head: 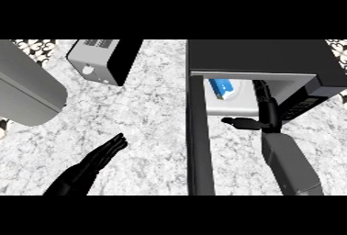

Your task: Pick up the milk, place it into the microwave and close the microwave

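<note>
A: Head view, item one: milk (pixel 221 88). Blue-and-white carton, lying inside microwave (pixel 271 57) cavity, toward cavity's left wall. Apparently already delivered; no hand on it.

B: Item two?

A: Right hand (pixel 261 117). Reaching through microwave's open front, fingers long and straight, pointing into cavity along its right wall, thumb standing out toward the left. Clamped on nothing. Apart from carton. Probably straightened for release, or on the way out; cannot say which.

B: Door?

A: Microwave door (pixel 198 137). Swung fully open, seen edge-on as dark strip running from cavity's left front corner down toward counter's near edge. Left open, presumably, to give forearm room. Closing not yet done.

B: Other hand?

A: Left hand (pixel 102 156). Near counter's (pixel 156 114) near-left edge, fingers straight and together, tips slanting up and right. Holding nothing, resting.

B: Anything else on counter?

A: Grey rounded appliance (pixel 27 92) at left edge, cut off by frame. White-and-black box (pixel 105 57) at far edge, kind unclear.

B: Hidden or doubtful?

A: Carton's upper part behind cavity's top edge; upright or tipped, hard to judge. Tips of right fingers blending into dark interior. Door handle not visible. Both forearms cut off at lower edge.
</note>
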